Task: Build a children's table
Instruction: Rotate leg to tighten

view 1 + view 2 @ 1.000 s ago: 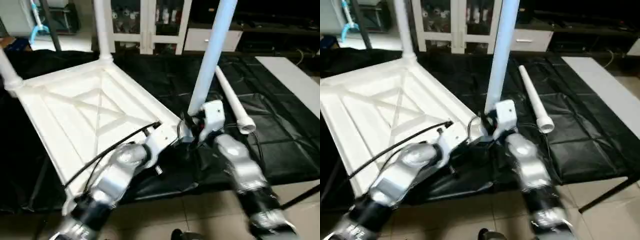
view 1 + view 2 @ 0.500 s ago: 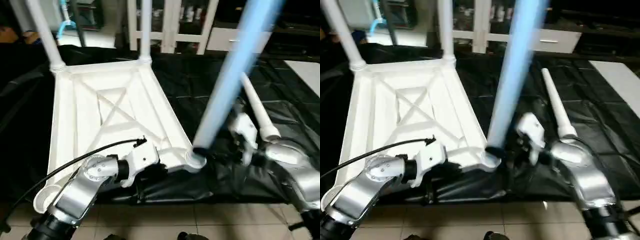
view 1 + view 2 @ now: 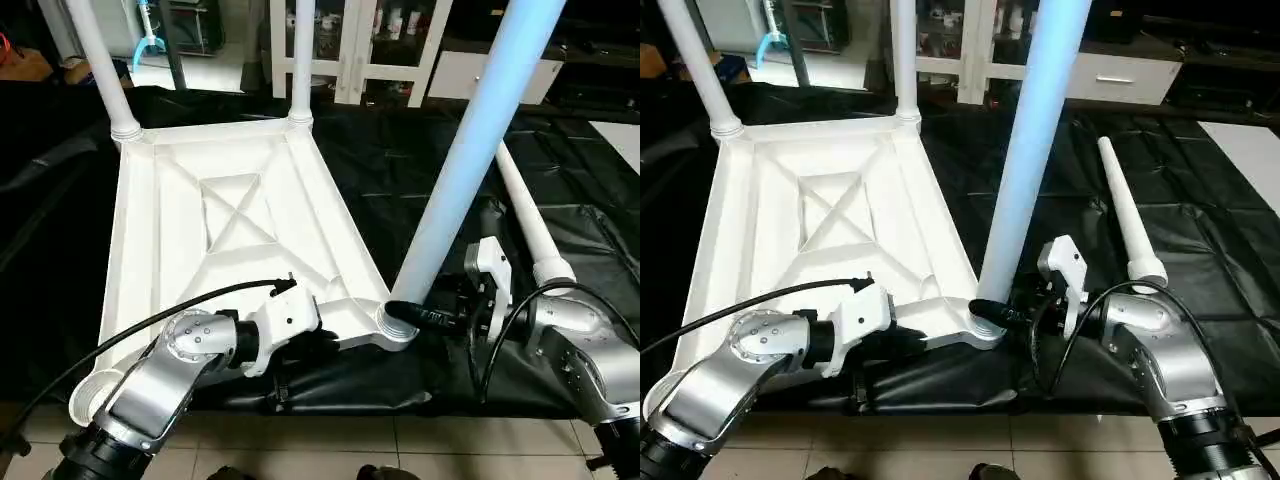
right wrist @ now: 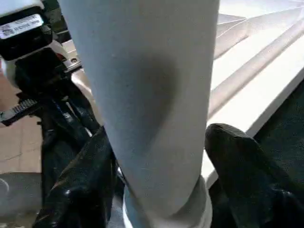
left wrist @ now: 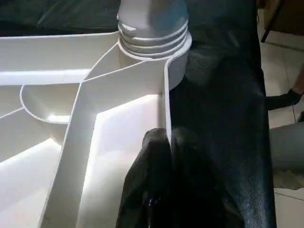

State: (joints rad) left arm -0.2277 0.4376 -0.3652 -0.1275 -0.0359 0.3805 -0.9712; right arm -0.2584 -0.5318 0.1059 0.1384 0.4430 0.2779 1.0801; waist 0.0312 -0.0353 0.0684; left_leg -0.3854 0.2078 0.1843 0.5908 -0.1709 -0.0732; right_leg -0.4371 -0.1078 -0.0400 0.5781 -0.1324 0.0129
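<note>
Head stereo pair: looks forward and down over both silver forearms, mid-range, the two eyes slightly offset sideways. Left wrist cam: very close, looking along the white ribbed plastic tabletop's (image 5: 114,142) rim toward its corner socket. Right wrist cam: very close on the pale tapered tube leg (image 4: 147,95). All views share that near corner.

Tops of both fitted far legs run out past the frame edge; the near leg (image 3: 470,150) I'm working at is cut off too. My left gripper (image 5: 166,156) fingertips sit over the tabletop (image 3: 190,230) rim, so the contact spot is covered. Near-left corner socket (image 3: 88,392) partly behind my left forearm. Loose leg (image 3: 1128,225): its wide end goes behind my right arm. Right fingers (image 4: 237,156) stand either side of the near leg; can't tell if they touch.
</note>
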